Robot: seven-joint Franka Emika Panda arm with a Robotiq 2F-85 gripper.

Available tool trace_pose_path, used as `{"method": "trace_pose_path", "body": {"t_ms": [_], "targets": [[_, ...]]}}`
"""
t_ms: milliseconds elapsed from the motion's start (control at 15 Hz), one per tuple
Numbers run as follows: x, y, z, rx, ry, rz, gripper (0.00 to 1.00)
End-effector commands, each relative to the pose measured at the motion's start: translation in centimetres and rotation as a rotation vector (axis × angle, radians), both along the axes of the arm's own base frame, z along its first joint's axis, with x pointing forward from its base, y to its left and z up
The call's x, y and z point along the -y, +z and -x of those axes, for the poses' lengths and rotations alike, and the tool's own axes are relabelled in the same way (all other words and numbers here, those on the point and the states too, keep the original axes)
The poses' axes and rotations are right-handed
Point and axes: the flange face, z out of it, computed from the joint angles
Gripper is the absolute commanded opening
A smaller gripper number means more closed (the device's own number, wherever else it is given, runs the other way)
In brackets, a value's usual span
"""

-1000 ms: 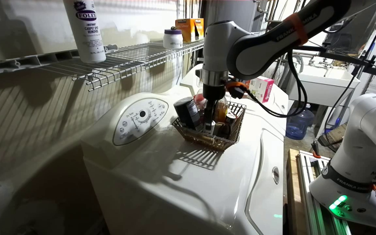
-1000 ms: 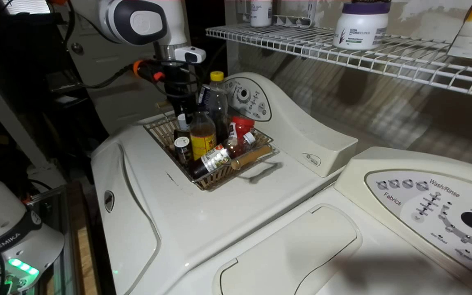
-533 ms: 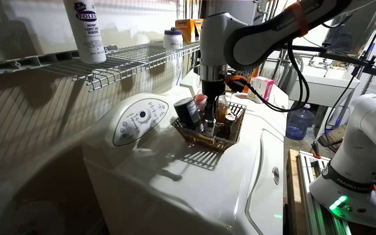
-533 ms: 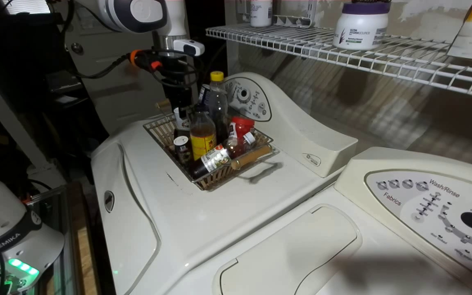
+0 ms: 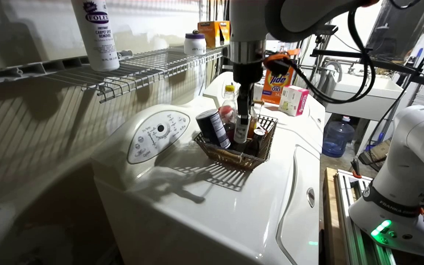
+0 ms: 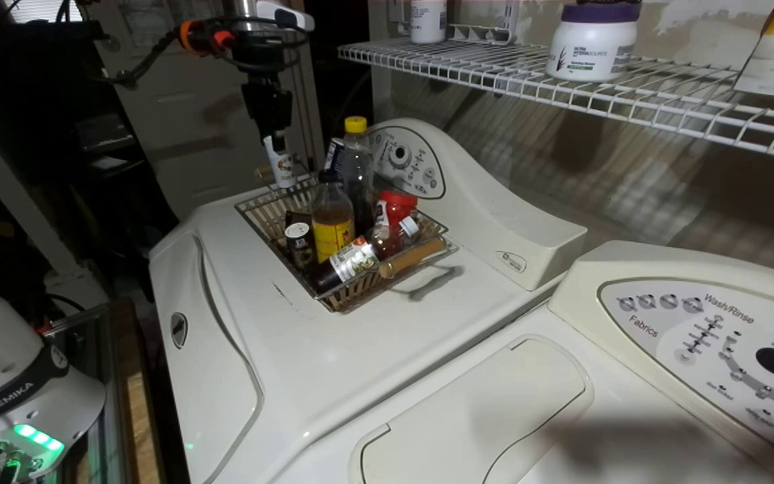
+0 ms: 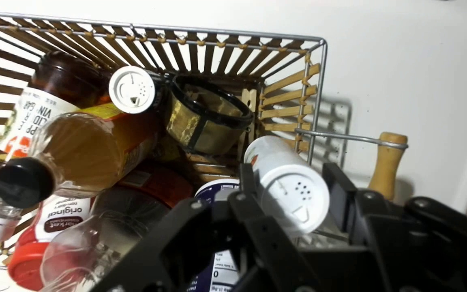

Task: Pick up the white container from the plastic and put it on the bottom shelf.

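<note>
I have the black two-fingered gripper (image 7: 290,177) closed around the small white printed cylindrical container (image 6: 282,169), which hangs slightly tilted beneath my hand, above one end of the brown slatted, wire-rimmed basket (image 6: 350,293). Lower than my hand and to its side, a dark cylindrical canister (image 5: 213,129) leans in that basket, while the long pale metal wire-rack shelf (image 6: 494,75) lies well apart from my grip
</note>
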Motion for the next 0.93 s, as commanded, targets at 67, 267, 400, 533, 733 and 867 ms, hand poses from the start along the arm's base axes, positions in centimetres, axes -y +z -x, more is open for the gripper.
{"method": "trace_pose_path", "body": {"t_ms": [67, 267, 400, 533, 733, 867], "targets": [[-0.8, 7.3, 1.1, -0.008, 0.003, 0.032, 0.2], [-1.0, 11.9, 0.3, 0.022, -0.002, 0.045, 0.2], [-1.2, 14.6, -0.8, 0.051, -0.004, 0.057, 0.2], [-1.4, 16.8, -2.4, 0.075, 0.007, 0.08, 0.2], [-1.2, 18.6, -5.1, 0.093, 0.01, 0.085, 0.2], [-1.1, 19.0, -7.0, 0.096, 0.008, 0.083, 0.2]]}}
